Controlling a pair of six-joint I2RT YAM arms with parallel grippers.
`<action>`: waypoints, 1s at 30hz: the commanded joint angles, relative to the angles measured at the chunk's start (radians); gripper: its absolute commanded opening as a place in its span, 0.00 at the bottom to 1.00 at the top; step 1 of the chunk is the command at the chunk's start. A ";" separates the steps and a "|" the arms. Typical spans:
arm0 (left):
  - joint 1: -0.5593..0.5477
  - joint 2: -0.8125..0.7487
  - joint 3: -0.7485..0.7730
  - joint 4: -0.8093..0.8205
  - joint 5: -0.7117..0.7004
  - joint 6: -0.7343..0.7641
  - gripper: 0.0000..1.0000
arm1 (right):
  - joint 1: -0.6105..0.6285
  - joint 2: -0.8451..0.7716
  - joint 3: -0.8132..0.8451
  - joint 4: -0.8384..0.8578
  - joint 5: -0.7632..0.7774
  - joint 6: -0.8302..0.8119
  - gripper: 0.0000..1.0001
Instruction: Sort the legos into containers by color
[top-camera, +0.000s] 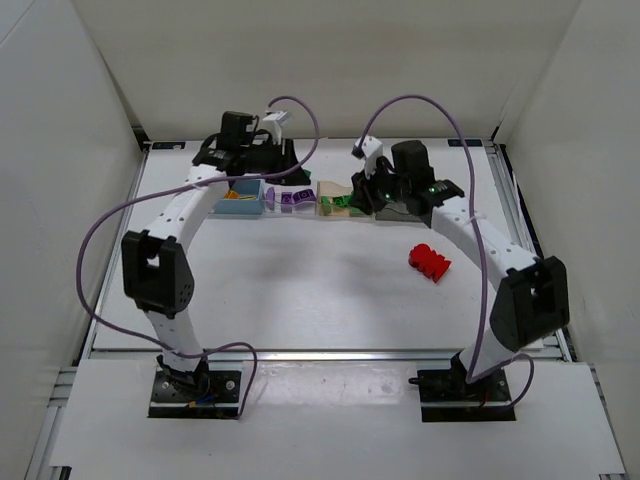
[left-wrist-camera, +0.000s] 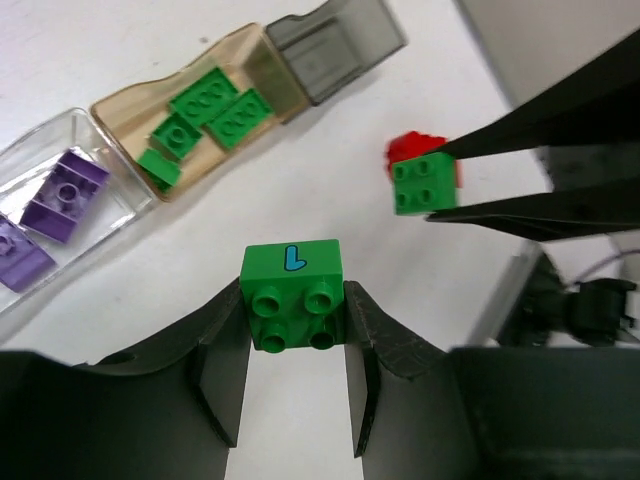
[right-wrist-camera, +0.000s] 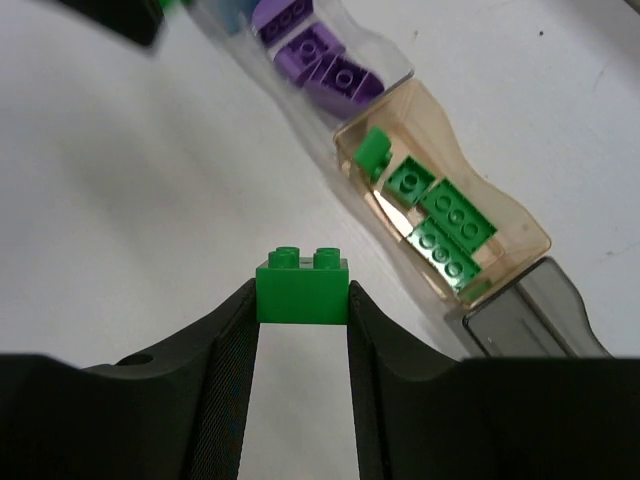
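Note:
My left gripper (left-wrist-camera: 296, 305) is shut on a green lego (left-wrist-camera: 292, 290) with a blue mark on its side. My right gripper (right-wrist-camera: 302, 300) is shut on a plain green lego (right-wrist-camera: 302, 290), which also shows in the left wrist view (left-wrist-camera: 425, 183). Both hang just in front of the row of containers. The pale orange container (left-wrist-camera: 118, 105) holds several green legos (left-wrist-camera: 215, 105). The clear container (left-wrist-camera: 105, 160) holds purple legos (left-wrist-camera: 62, 195). The smoky grey container (left-wrist-camera: 335, 45) looks empty. A red lego (top-camera: 430, 261) lies on the table at the right.
The blue container (top-camera: 247, 205) stands at the left end of the row with a yellow piece (top-camera: 232, 195) in it. The two grippers (top-camera: 290, 172) (top-camera: 362, 190) are close together over the row. White walls enclose the table on three sides.

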 joint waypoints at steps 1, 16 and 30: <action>-0.058 0.091 0.100 -0.104 -0.195 0.055 0.25 | -0.013 0.103 0.143 -0.011 0.000 0.171 0.01; -0.142 0.354 0.358 -0.092 -0.288 0.050 0.30 | -0.056 0.348 0.307 -0.068 0.075 0.379 0.00; -0.150 0.458 0.439 -0.085 -0.251 0.041 0.33 | -0.085 0.502 0.416 -0.044 0.143 0.362 0.00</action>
